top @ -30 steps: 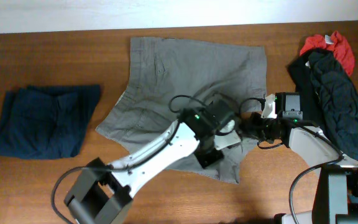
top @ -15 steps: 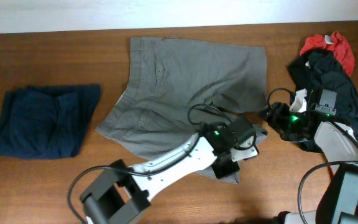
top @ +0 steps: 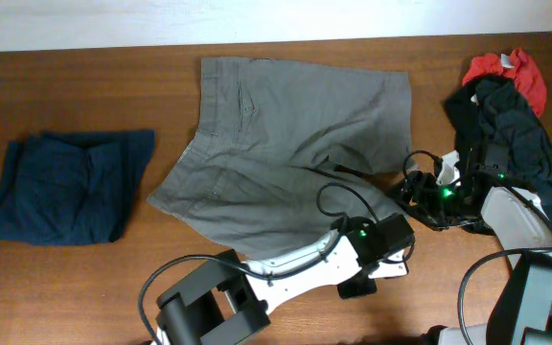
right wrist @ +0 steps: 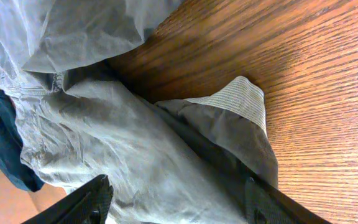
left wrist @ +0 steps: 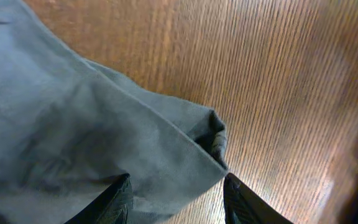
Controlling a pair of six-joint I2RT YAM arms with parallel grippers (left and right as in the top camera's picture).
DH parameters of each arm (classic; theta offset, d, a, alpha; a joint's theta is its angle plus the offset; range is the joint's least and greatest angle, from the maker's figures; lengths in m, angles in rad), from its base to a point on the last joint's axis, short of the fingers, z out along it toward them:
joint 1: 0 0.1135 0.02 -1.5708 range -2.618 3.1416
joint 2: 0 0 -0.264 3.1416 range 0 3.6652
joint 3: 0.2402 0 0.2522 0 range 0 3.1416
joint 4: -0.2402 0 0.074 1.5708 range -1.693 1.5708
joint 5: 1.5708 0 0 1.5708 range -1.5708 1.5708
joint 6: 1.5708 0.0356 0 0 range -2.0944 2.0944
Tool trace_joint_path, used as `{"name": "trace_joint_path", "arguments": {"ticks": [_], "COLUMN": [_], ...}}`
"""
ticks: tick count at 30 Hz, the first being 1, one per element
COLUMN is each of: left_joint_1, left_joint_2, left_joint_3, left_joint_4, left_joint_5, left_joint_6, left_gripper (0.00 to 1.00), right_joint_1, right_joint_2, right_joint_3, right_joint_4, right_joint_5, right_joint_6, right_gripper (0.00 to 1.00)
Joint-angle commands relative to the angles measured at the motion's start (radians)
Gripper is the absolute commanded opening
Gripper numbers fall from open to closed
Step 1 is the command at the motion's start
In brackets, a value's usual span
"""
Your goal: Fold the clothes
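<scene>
The grey shorts lie spread flat at the table's middle, waistband at the far left. My left gripper is open at the near right leg's corner. In the left wrist view that hem corner lies between my spread fingers, and the gripper holds nothing. My right gripper is open at the shorts' right edge. In the right wrist view it hovers over the rumpled grey cloth, whose hem is turned up and shows a pale lining.
A folded navy garment lies at the left. A heap of black, navy and red clothes sits at the far right, beside my right arm. Bare wood shows right of the hem corner.
My left gripper has slid towards the front right along the shorts' leg to its corner. My right gripper has moved a little to the right.
</scene>
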Motion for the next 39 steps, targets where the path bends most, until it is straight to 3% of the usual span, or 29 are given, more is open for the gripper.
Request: {"name": "trace_joint_path", "arguments": {"ticks": [1,2,5,7,13,14,16,18,20,26,28,30,34,39], "left_joint_1": [0.000,-0.002,-0.009,-0.016,-0.023,-0.025,-0.027,-0.029,-0.032,-0.036,-0.036,-0.036,-0.035,-0.036], "left_joint_2": [0.017,0.017,0.017,0.017,0.014,0.014,0.013,0.013,0.013,0.013,0.013,0.013,0.013,0.013], "left_joint_3": [-0.002,-0.002,-0.002,-0.002,0.003,0.009,0.024,0.038,0.051,0.061,0.061,0.061,0.061,0.061], "left_joint_4": [-0.002,-0.003,-0.004,-0.007,-0.093,-0.127,-0.201,-0.257,-0.302,-0.305,-0.296,-0.287,-0.278,-0.277], "left_joint_5": [-0.019,-0.019,-0.020,-0.023,-0.056,-0.056,-0.056,-0.056,-0.038,0.049,0.050,0.049,0.049,0.049], "left_joint_6": [0.036,0.037,0.052,0.052,0.051,0.051,0.051,0.031,0.019,0.017,0.017,0.017,0.017,0.016], "left_gripper": [0.46,0.45,0.12,0.00,0.00,0.00,0.00,0.00,0.00,0.00,0.00,0.00,0.00,0.00], "right_joint_1": [0.004,0.004,0.004,0.004,0.004,0.004,0.004,0.004,0.004,0.005,0.007,0.018,0.059,0.121], "right_joint_2": [0.003,0.003,0.003,0.003,0.003,0.003,0.003,0.003,0.003,0.003,0.003,0.003,0.007,0.041], "right_joint_3": [0.011,0.011,0.011,0.011,0.011,0.011,0.011,0.011,0.011,0.011,0.011,0.011,-0.007,-0.049], "right_joint_4": [-0.016,-0.021,-0.037,-0.036,-0.052,-0.055,-0.055,-0.051,-0.048,-0.085,-0.134,-0.185,-0.196,-0.085], "right_joint_5": [-0.009,-0.009,-0.006,0.012,0.067,0.068,0.076,0.079,0.078,-0.018,-0.047,-0.034,0.029,0.069], "right_joint_6": [-0.030,-0.039,-0.047,-0.047,-0.047,-0.048,-0.047,-0.047,-0.047,-0.078,-0.121,-0.155,-0.159,-0.085], "right_gripper": [0.73,0.73,0.68,0.64,0.64,0.58,0.32,0.13,0.04,0.07,0.25,0.29,0.12,0.07]}}
